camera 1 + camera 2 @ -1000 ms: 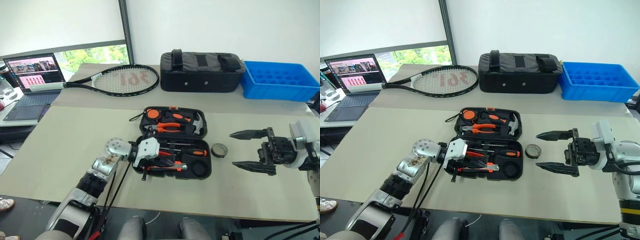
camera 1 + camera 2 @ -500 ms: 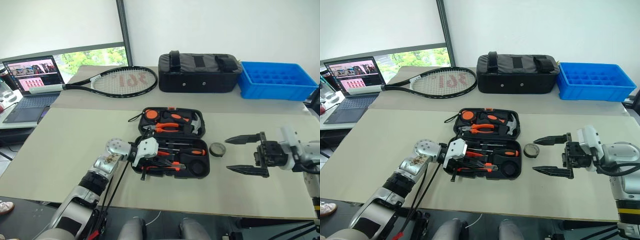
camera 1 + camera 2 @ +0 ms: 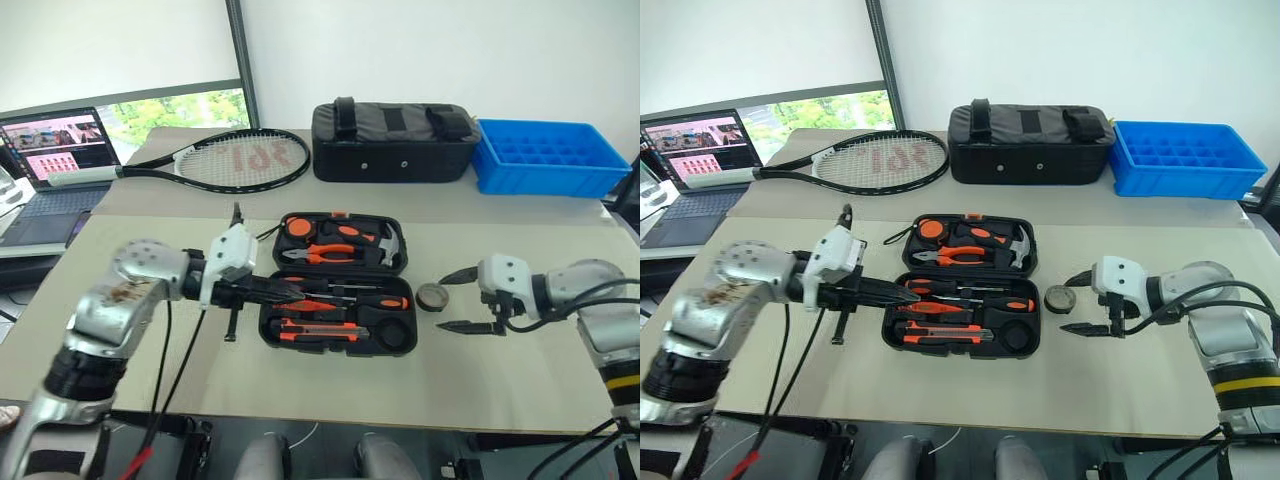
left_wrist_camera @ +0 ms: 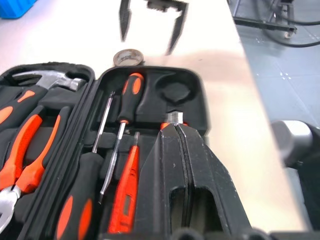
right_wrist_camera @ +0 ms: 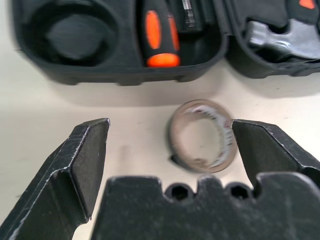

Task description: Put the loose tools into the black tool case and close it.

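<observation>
The case (image 3: 340, 290) lies open on the counter (image 3: 130, 260) in front of me, its two halves side by side: the far half holds pliers (image 3: 325, 253) and a hammer (image 3: 390, 243), the near half holds the screwdrivers (image 3: 375, 303), the tester (image 4: 126, 192) and the knife (image 3: 315, 335), with a round slot (image 3: 392, 333) still bare at its right end. My left gripper (image 3: 290, 292) is closed tight with nothing between its fingers, and it hangs over the near half's left part, pointing to the right along the tool slots. The tape roll (image 3: 434, 296) sits on the counter just right of the case, apart from it. My right gripper (image 3: 452, 300) is spread wide and holds nothing; it is low, just right of the roll, one fingertip beyond the roll and one on my side of it, neither touching. At the back of the counter lie a racket (image 3: 225, 160), a bag (image 3: 395, 143) and a blue tray (image 3: 550, 160), with a laptop (image 3: 50, 170) at far left.
</observation>
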